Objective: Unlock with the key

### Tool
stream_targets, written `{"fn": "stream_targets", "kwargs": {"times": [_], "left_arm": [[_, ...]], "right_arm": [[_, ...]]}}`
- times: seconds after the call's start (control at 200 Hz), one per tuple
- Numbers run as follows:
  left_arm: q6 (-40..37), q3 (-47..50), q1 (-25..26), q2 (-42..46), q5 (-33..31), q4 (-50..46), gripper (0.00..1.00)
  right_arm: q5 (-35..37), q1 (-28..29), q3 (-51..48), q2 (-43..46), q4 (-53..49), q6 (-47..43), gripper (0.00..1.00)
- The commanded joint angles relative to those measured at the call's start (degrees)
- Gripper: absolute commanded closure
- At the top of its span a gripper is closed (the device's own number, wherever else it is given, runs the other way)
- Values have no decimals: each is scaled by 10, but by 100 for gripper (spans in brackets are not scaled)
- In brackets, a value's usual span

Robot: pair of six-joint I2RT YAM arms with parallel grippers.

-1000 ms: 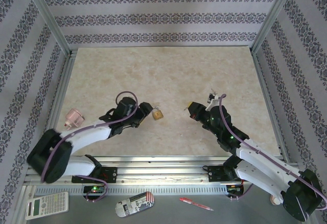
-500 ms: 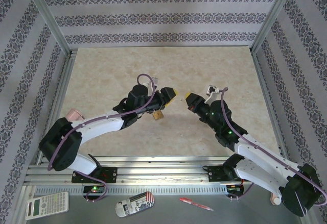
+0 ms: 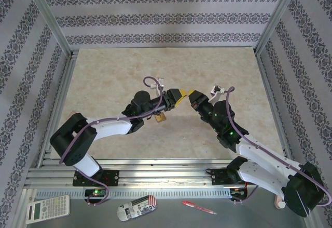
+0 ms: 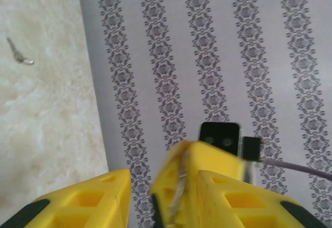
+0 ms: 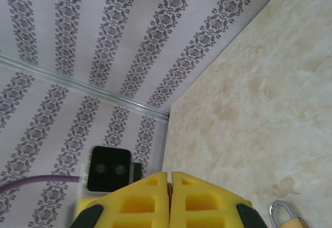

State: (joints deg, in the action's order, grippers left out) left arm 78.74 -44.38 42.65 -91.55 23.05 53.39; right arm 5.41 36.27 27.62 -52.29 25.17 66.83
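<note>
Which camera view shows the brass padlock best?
The top external view: the brass padlock lies on the table, its body in sight, though small. The right wrist view is closer but cuts it at the frame edge: just the shackle and the body's top.

Over the beige marbled table (image 3: 155, 67), the left gripper (image 3: 179, 97) and right gripper (image 3: 191, 93) meet tip to tip, the right one's tip between the left one's fingers. The tiny thin silvery-grey metal key (image 4: 179, 186) sits between the right gripper's fingers. The brass padlock with a silver shackle (image 3: 161, 117) lies on the table just behind the left gripper, under its wrist.
</note>
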Motion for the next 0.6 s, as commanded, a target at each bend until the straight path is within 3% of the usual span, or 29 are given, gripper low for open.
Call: {"fn": "stream_targets", "kwargs": {"times": [0.0, 0.25, 0.595], "left_arm": [[11, 12, 9, 3, 11, 57, 63], [24, 11, 9, -11, 13, 99, 64], [35, 5, 9, -30, 19, 115, 80]], "right_arm": [[15, 5, -7, 1, 42, 19, 100], [5, 5, -14, -16, 52, 28, 100], [3, 5, -20, -19, 62, 32, 100]]}}
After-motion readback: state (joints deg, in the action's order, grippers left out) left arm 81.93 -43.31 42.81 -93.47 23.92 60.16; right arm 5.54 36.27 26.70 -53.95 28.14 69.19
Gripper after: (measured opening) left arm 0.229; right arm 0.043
